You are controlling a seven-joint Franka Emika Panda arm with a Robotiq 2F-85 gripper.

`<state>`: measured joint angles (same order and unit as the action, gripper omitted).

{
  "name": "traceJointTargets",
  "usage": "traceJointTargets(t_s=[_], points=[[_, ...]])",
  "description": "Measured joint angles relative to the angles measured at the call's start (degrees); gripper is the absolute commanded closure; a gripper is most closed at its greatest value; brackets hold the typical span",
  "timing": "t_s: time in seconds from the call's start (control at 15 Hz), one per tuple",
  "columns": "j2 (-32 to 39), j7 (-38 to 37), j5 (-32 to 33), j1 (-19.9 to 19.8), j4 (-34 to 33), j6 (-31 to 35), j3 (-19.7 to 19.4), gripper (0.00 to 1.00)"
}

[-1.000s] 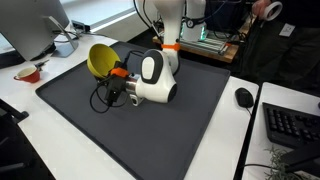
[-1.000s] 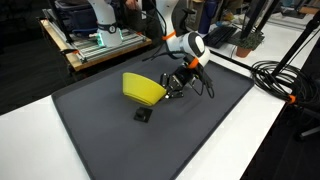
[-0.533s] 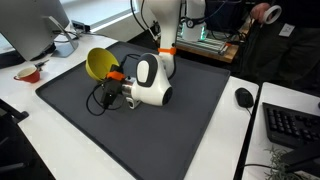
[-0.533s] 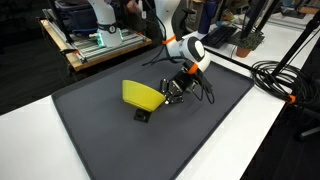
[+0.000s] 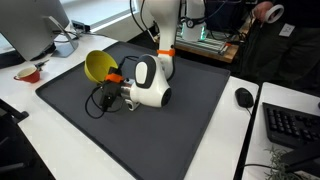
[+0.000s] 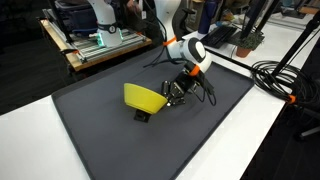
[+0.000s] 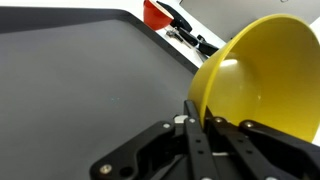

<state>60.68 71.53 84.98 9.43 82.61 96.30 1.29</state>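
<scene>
Bowl (image 5: 97, 65), yellow, is held up at a tilt around the middle of the mat (image 5: 180, 130). It is straight ahead of the gripper (image 5: 118, 80), whose fingers are pinched nearly closed on the near rim.

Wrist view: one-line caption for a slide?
Gripper pinching the rim of a tilted yellow bowl, dark mat behind.

- A black mat (image 5: 205, 125) covered most of the worktop.
- 1 small black block (image 6: 143, 115) lay on the mat, away from its edges.
- A red cup (image 5: 30, 73) stood at a worktop edge, near a monitor (image 5: 35, 25).
- A mouse (image 5: 244, 97) and keyboard (image 5: 292, 126) sat at the opposite edge.
</scene>
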Motion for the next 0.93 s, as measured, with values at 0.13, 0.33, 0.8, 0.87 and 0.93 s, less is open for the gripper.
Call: traceJointTargets(t_s=[0.13,0.33,0.8,0.87,0.93], points=[[0.07,0.54,-0.03,-0.01,-0.15,0.1,0.01,0.99],[0.14,1.45,-0.15,-0.01,-0.33,0.16,0.13,0.99],[0.13,4.19,-0.51,-0.01,-0.34,0.32,0.53,0.99],[0.13,4.69,-0.58,-0.02,-0.34,0.33,0.55,0.99],[0.13,5.23,-0.68,-0.02,-0.34,0.33,0.58,0.7]])
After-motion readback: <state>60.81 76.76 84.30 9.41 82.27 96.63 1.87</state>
